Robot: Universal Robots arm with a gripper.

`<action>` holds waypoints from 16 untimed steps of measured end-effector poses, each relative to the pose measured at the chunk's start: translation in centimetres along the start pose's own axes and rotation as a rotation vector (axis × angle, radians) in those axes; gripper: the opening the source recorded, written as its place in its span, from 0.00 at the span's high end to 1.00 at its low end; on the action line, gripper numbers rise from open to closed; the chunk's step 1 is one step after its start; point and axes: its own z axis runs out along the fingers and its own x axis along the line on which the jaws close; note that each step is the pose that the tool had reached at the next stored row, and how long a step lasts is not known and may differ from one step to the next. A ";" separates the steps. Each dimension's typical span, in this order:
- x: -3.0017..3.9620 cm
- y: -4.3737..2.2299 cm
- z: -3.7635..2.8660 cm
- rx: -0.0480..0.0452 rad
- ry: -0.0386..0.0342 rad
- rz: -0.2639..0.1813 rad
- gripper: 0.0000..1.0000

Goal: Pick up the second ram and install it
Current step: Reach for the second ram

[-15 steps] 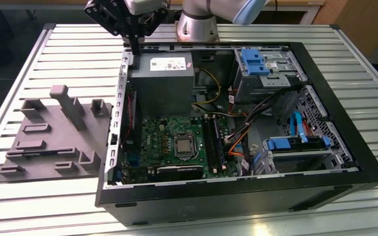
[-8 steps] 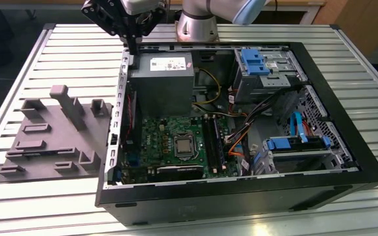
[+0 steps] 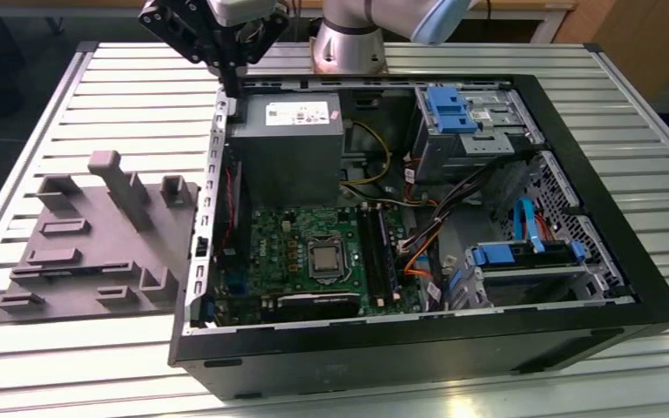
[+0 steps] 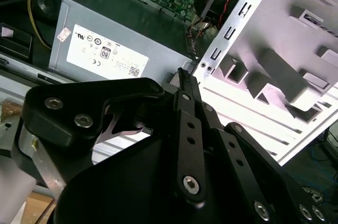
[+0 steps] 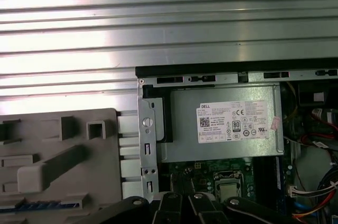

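Exterior view has your claw (image 3: 233, 87) pinched closed and empty above the computer case's (image 3: 428, 353) rear corner, beside the power supply (image 3: 288, 139). The memory stick (image 5: 47, 203) looks to lie in the grey tray (image 5: 108, 182) (first wrist view, hard to confirm). Reach for it closed and you'd likely knock it askew.

the arm (image 3: 358, 35) is cut off at the exterior view's top edge; the grey tray (image 5: 53, 129) by the first wrist view's edge.

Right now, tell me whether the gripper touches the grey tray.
Apart. In the exterior view the gripper hangs by the case, well clear of the grey tray.
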 end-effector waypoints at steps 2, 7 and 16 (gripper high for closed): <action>0.09 -0.01 0.00 0.0000 0.0000 0.000 0.89; 0.36 -0.03 -0.01 0.0000 0.0000 0.000 0.89; 0.73 -0.06 -0.02 0.0000 0.0000 0.000 0.89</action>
